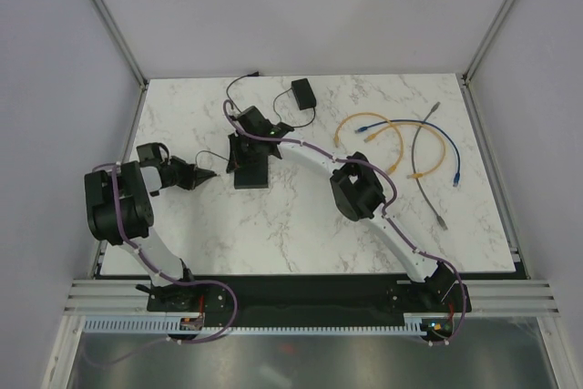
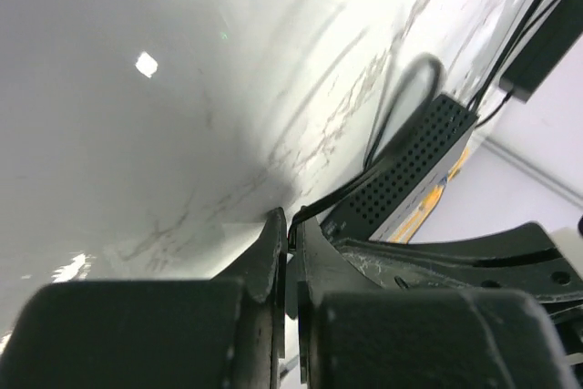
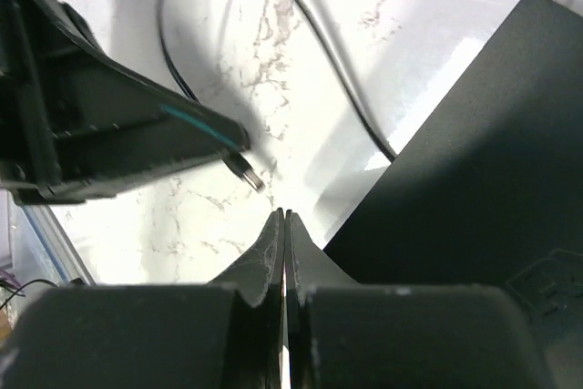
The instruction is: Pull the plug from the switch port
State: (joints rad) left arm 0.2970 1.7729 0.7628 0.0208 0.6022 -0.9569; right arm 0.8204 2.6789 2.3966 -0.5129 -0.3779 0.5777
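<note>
The switch, a flat black box (image 1: 253, 173), lies mid-table; its perforated side (image 2: 412, 168) shows in the left wrist view. The port itself is not visible in any view. My left gripper (image 1: 208, 176) is just left of the box, shut on the plug (image 2: 297, 225) of a thin black cord (image 3: 314, 38). In the right wrist view the plug's metal tip (image 3: 244, 170) sticks out free over the marble, apart from the box (image 3: 474, 179). My right gripper (image 3: 284, 216) is shut with nothing in it, tips at the box's left edge, (image 1: 241, 145) in the top view.
A small black adapter block (image 1: 303, 91) with its cord lies behind the box, also visible in the left wrist view (image 2: 547, 38). Orange (image 1: 390, 138) and grey (image 1: 426, 148) patch cables lie loose at the right. Frame posts and walls enclose the table.
</note>
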